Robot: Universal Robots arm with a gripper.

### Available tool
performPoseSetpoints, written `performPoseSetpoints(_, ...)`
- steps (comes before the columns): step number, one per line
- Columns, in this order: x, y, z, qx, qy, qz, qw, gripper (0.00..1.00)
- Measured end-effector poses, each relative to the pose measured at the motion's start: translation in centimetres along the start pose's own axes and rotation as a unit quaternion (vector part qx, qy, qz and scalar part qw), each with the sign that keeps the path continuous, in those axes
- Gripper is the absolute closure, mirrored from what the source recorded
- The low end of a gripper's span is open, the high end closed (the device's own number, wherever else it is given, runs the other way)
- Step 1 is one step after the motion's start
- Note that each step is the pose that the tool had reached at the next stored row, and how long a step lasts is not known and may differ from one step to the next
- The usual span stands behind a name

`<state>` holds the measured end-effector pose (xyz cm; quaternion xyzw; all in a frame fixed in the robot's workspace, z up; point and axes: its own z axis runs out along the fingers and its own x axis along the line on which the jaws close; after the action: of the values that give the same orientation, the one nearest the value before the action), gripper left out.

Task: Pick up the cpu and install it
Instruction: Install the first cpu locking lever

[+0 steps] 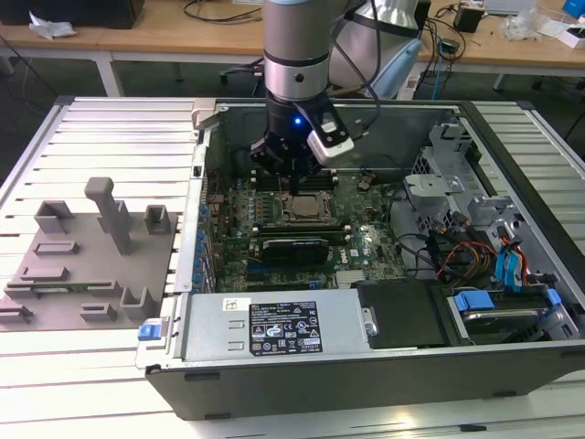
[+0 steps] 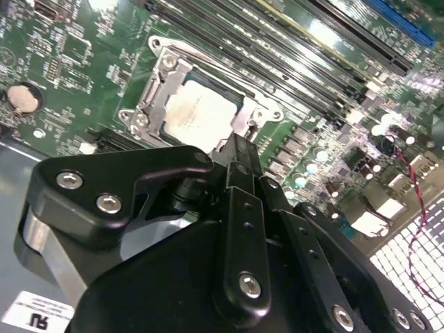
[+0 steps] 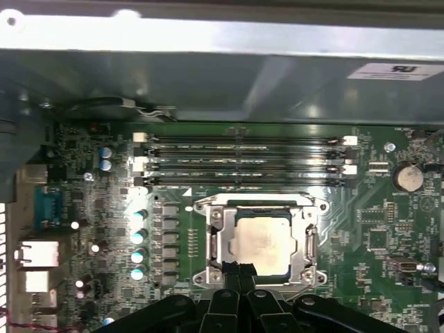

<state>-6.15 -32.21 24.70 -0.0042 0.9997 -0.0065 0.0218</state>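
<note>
One black claw [image 3: 242,270] hangs low over the green board [image 3: 90,173]. Its two fingers are squeezed close together, with nothing seen between them. The tips are right at one edge of the cpu [image 3: 262,239], which lies flat inside the metal socket frame [image 3: 214,243]. Long memory slots [image 3: 243,163] run beside the socket. The board sits in the open computer case [image 1: 366,389], which lies on the slatted table [image 1: 110,128] next to grey blocks [image 1: 82,265].
</note>
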Motion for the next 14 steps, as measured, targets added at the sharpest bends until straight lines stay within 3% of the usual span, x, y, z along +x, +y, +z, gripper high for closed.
performPoseSetpoints(9,0.15,-0.01,-0.05,0.0001,0.0001,0.000,1.0000,0.89)
performPoseSetpoints(14,0.12,-0.01,-0.58,0.0000,0.0000,0.000,1.0000,0.89)
